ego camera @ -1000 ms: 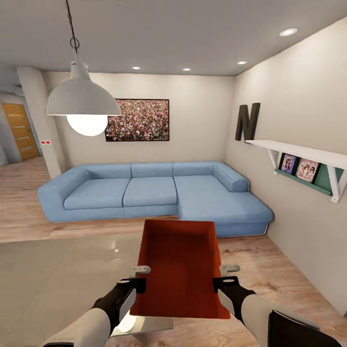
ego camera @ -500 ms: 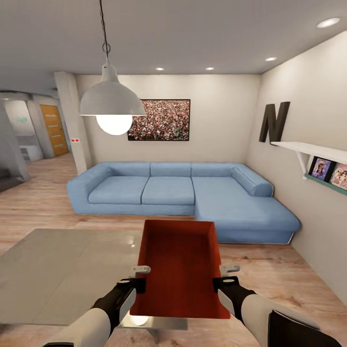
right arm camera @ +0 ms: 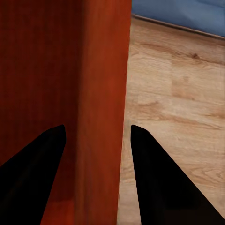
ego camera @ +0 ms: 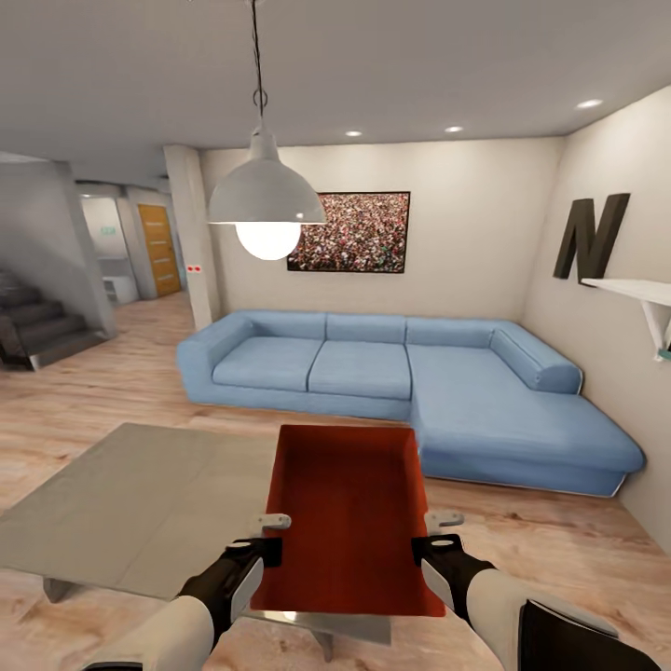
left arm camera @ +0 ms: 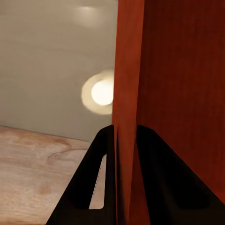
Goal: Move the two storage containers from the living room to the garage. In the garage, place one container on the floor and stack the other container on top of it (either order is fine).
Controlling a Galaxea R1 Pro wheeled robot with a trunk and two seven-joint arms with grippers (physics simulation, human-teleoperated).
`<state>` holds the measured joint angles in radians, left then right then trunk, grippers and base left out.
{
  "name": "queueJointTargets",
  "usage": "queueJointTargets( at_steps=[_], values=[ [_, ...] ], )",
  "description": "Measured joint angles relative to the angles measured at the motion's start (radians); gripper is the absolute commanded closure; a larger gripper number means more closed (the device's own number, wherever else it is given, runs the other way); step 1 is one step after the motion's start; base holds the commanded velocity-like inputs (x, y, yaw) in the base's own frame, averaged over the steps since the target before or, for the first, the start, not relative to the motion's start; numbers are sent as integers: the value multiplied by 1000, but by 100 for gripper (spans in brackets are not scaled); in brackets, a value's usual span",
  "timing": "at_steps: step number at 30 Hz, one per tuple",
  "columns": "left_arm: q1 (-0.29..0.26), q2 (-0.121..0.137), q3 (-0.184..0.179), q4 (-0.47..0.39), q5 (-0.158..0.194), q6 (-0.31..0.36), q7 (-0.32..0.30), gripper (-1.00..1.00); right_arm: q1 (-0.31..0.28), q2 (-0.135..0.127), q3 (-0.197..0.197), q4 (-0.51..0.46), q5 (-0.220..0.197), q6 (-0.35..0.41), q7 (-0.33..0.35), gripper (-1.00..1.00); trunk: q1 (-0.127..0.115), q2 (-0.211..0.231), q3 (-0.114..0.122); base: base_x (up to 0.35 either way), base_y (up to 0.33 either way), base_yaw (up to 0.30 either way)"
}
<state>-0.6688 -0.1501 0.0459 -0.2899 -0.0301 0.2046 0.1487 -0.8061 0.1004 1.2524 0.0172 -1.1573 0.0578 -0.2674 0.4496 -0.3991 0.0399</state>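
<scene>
One orange-red storage container (ego camera: 345,522) hangs in the air in front of me, open side up, between both arms. My left gripper (ego camera: 270,538) is shut on its left wall; in the left wrist view the black fingers (left arm camera: 105,154) pinch the thin red wall (left arm camera: 126,70). My right gripper (ego camera: 434,533) straddles the right wall, one finger inside the container (right arm camera: 70,70) and one finger (right arm camera: 154,164) outside. I am in the living room, over its light wood plank floor (ego camera: 559,540).
A grey low table (ego camera: 140,503) lies just under and left of the container. A blue corner sofa (ego camera: 410,382) stands ahead, with a pendant lamp (ego camera: 266,200) hanging before it. Stairs (ego camera: 37,326) and a hallway with a wooden door (ego camera: 157,247) are at left. A wall shelf (ego camera: 643,298) juts out at right.
The whole view has swung to the left: sofa, lamp and picture slid right, and the stairs and hallway came into sight. Container and grippers hold the same pose.
</scene>
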Motion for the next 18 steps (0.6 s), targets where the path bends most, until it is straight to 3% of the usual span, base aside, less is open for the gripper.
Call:
queueJointTargets(
  at_steps=[18],
  values=[
    [0,0,-1,0,0,0,1,100,0,0,0,0,0,-1,0,100,0,0,0,0,0,276]
  ],
)
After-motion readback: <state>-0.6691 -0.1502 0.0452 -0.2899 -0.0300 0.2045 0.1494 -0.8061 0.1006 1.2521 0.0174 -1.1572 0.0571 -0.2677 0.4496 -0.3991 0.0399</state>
